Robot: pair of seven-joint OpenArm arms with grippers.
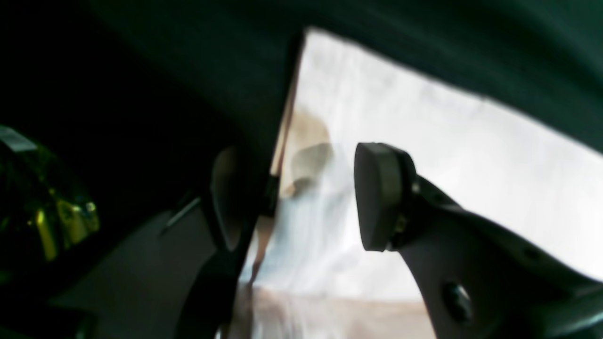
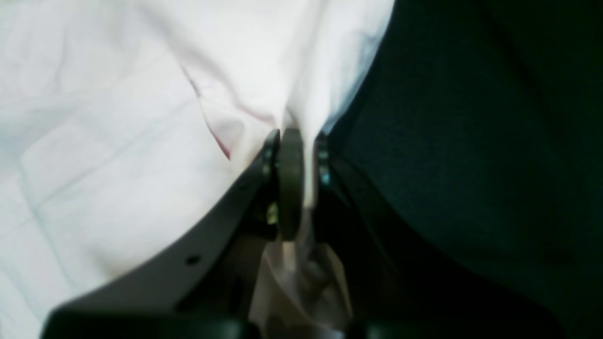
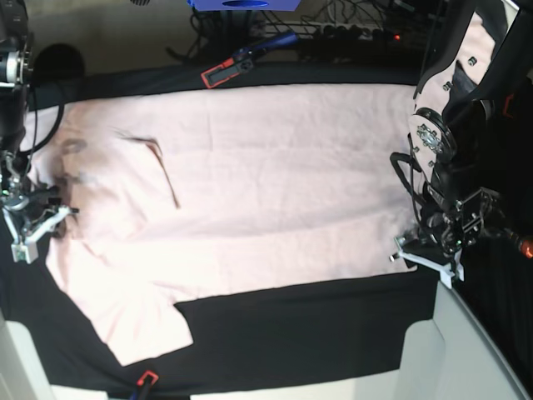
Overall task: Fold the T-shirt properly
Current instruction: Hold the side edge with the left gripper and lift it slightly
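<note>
The pale pink T-shirt (image 3: 250, 183) lies spread flat on the black table cloth (image 3: 308, 325), plain side up, with a sleeve (image 3: 125, 308) toward the front left. My right gripper (image 2: 297, 183) is shut on a fold of the shirt's edge (image 2: 301, 94); in the base view it (image 3: 35, 221) is at the shirt's left edge. My left gripper (image 1: 301, 197) is open, its fingers (image 1: 377, 197) either side of the shirt's edge (image 1: 320, 221). In the base view it (image 3: 423, 254) is at the shirt's front right corner.
A red and black clamp (image 3: 225, 73) and cables lie at the back edge. Another clamp (image 3: 146, 381) sits at the front edge. A blue object (image 3: 241, 4) stands behind the table. Pale floor (image 3: 458, 358) shows at the front right.
</note>
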